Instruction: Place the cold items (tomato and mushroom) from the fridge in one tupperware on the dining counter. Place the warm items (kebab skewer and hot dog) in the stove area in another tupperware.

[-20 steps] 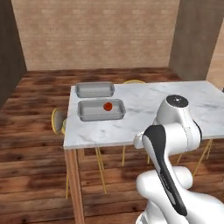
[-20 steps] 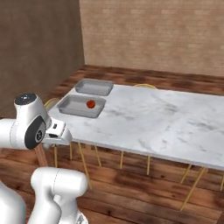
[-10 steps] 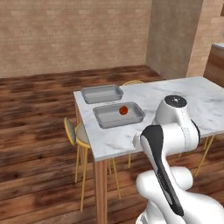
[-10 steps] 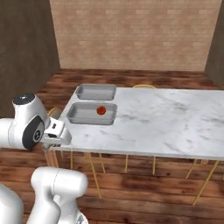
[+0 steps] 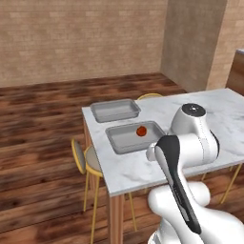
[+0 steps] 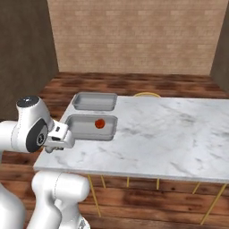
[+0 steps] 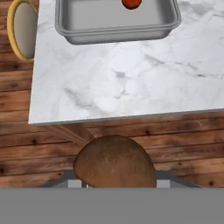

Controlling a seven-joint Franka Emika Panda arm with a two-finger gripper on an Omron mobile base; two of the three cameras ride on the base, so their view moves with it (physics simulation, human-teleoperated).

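Claw (image 7: 114, 181) clamped on the mushroom (image 7: 114, 162), short of the dining counter (image 7: 131, 83) edge; carry to 12 o'clock, lift over the rim, release low in the near tupperware (image 7: 87, 22) beside the tomato (image 7: 131, 3); second tupperware (image 6: 95, 101) beyond; stool (image 7: 22, 28) at 10 o'clock, clear of path

It was a home dining area: a white marble tabletop (image 6: 179, 134) on wooden supports, yellow-framed stools (image 5: 88, 162) tucked beside it, plank floor (image 5: 38, 143) and brick walls (image 6: 134, 36).
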